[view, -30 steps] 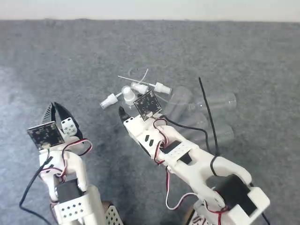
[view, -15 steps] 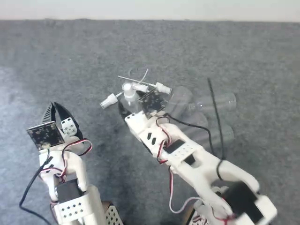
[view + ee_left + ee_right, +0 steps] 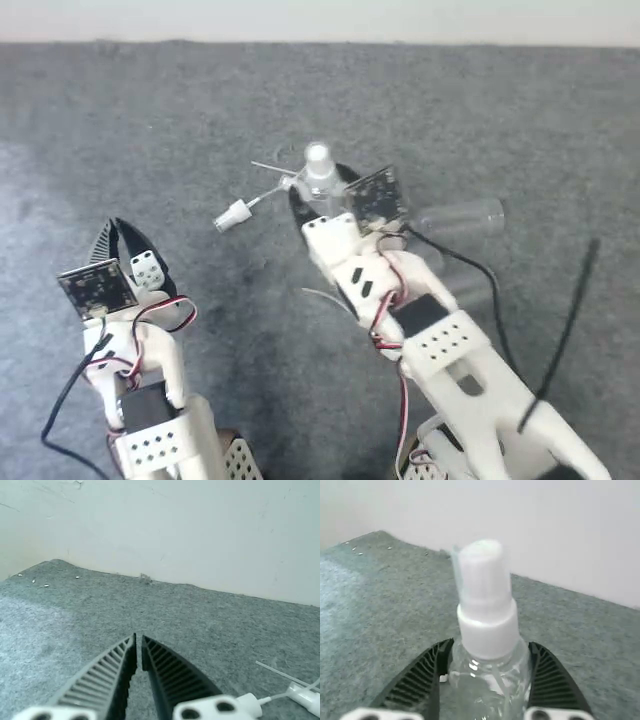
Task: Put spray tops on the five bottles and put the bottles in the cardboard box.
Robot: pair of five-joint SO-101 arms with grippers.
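Bottle (image 3: 319, 185): clear, upright, with a white spray top (image 3: 318, 158) on its neck.

High view: the right pincer (image 3: 321, 197) clamps the bottle's body with a jaw on either side, and the spray top stands clear above them. Judgement: the low grip leaves the nozzle free and steadies the bottle for carrying. A loose spray top (image 3: 232, 213) lies on the grey surface (image 3: 150, 110) between the two pincers, nearer the right one. Spare bottles (image 3: 462, 215) lie on their sides beside the right wrist. The left pincer (image 3: 116, 226) is well apart from these and holds nothing.

Left wrist view: the left pincer (image 3: 139, 645) is almost closed, with a sliver between the tips, and is empty. The loose spray top (image 3: 248, 703), with its dip tube, lies off to one side.

Right wrist view: the right pincer (image 3: 487, 655) is spread to the bottle's width and presses on the bottle (image 3: 490, 680). The spray top (image 3: 485, 595) looks straight. Judgement: this bottle is capped and ready for the box.
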